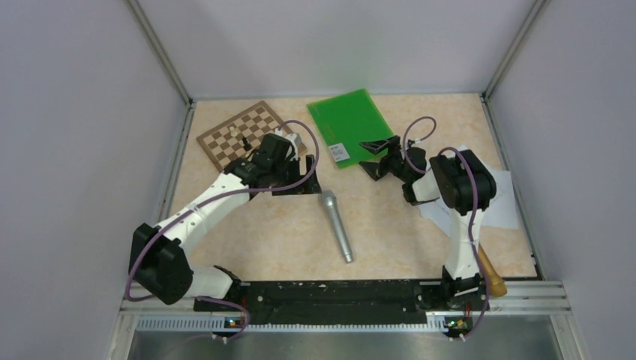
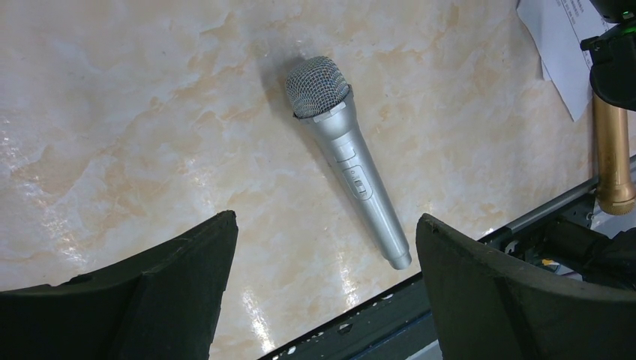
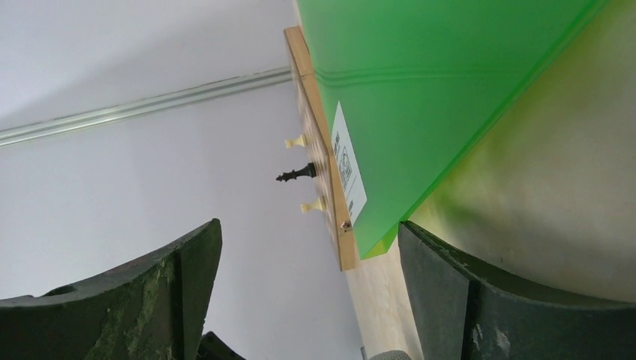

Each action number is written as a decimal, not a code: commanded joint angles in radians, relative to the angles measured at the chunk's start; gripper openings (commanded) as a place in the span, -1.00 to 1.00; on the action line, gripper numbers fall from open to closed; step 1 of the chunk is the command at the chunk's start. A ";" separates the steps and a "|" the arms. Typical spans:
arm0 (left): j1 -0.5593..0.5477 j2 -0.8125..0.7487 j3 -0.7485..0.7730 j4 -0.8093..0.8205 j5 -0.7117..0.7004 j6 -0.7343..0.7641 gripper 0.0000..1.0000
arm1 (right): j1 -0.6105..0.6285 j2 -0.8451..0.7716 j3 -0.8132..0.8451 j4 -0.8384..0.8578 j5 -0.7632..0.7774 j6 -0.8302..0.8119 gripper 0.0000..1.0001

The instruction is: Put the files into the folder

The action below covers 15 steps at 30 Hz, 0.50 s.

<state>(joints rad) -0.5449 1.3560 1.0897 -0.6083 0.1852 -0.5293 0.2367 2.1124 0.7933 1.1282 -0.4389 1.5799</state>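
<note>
**Top view.** The green folder [image 1: 351, 124] is lying flat at the far middle of the table [image 1: 390, 240]. Its white label [image 1: 339, 153] is facing up at the near corner, and the chessboard [image 1: 240, 133] is lying just beside it. The files [image 1: 504, 199] are lying at the table's right edge, partly hidden under the right arm and well apart from the folder.

**Right arm.** The right gripper [image 1: 375, 156] is hovering at the folder's near edge. Its jaws are standing wide apart and gripping nothing. In the right wrist view the folder's labelled corner is showing between the fingers [image 3: 480, 300].

**Left arm.** The left gripper [image 1: 296, 180] is hanging over the table near the head of the silver microphone [image 1: 337, 225]. Its jaws are also spread wide and are holding nothing.

**Near right corner.** A gold-coloured cylinder [image 2: 613, 161] is lying beside the files.
</note>
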 commanded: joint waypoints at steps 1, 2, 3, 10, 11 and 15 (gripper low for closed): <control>0.002 -0.041 -0.005 0.013 -0.015 -0.009 0.86 | 0.013 -0.031 -0.009 -0.091 0.101 -0.037 0.73; 0.002 -0.041 -0.005 0.013 -0.015 -0.008 0.86 | 0.018 -0.031 -0.009 -0.094 0.104 -0.038 0.74; 0.002 -0.039 -0.005 0.013 -0.015 -0.008 0.86 | 0.023 -0.029 -0.006 -0.097 0.106 -0.036 0.74; 0.002 -0.039 -0.001 0.007 -0.019 -0.008 0.86 | 0.053 -0.012 0.009 -0.109 0.118 -0.026 0.77; 0.002 -0.041 -0.001 0.006 -0.021 -0.007 0.86 | 0.056 -0.009 0.008 -0.107 0.119 -0.022 0.77; 0.002 -0.041 -0.001 0.002 -0.027 -0.005 0.86 | 0.069 -0.009 -0.004 -0.094 0.122 -0.014 0.77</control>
<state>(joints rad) -0.5449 1.3502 1.0882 -0.6098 0.1741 -0.5297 0.2863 2.0991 0.7933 1.0912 -0.3634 1.5448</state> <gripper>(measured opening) 0.932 0.879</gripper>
